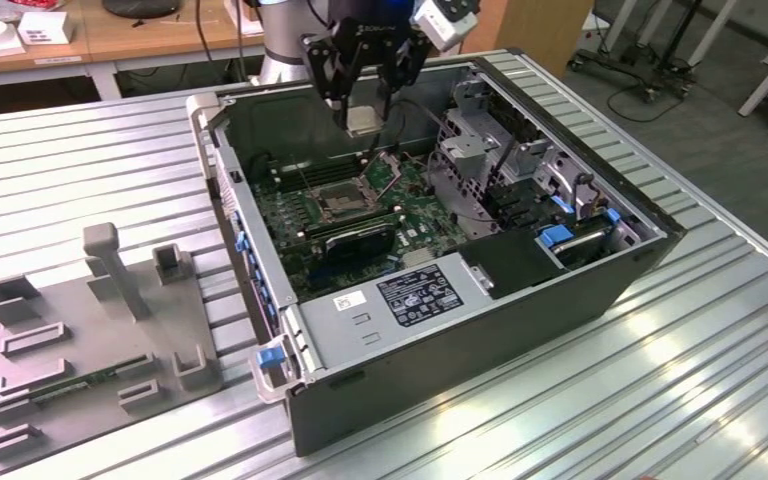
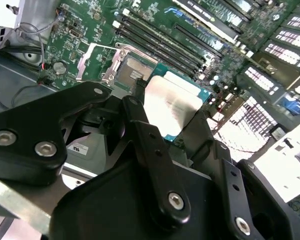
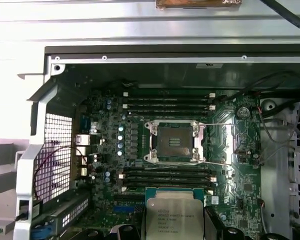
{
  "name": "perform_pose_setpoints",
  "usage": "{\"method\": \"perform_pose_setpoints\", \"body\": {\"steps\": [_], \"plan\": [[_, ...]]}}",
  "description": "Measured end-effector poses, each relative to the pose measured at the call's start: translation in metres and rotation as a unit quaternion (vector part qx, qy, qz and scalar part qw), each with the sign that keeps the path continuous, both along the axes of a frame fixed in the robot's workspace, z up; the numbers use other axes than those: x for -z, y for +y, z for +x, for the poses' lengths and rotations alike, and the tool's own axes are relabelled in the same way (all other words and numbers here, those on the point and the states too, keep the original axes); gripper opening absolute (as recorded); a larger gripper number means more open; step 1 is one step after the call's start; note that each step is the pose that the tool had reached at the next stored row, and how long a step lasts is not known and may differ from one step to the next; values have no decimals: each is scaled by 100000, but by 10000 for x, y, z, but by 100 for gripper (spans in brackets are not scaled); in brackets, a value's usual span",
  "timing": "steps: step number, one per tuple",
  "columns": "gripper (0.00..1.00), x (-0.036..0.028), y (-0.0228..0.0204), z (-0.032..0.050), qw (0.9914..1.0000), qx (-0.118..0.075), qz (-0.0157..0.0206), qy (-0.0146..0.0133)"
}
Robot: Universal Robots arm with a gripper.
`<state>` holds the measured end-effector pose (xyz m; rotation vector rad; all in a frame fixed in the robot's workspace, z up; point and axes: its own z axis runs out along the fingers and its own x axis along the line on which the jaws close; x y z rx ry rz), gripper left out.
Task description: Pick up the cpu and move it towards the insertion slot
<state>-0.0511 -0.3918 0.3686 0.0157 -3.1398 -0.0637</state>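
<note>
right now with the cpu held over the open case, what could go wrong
1. The gripper grasps the cpu by its edges; a slip could drop it onto the motherboard.
2. The insertion slot has thin wire levers beside it that the fingers could snag.
3. The memory slots sit tightly on both sides, leaving little margin for misalignment.

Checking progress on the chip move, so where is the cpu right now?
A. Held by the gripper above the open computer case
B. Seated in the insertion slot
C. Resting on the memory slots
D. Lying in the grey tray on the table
A. The gripper holds the cpu between its jaws above the motherboard, while the insertion slot sits empty below.
</note>
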Motion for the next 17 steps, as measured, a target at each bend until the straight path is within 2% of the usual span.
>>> {"method": "perform_pose_setpoints", "body": {"steps": [4, 7, 11, 17], "plan": [[54, 64, 69, 1, 100000, -3, 23, -6], [54, 113, 100, 1, 100000, -5, 26, -4], [54, 173, 123, 1, 100000, -7, 36, -3], [54, 180, 126, 1, 100000, -3, 38, -1]]}}
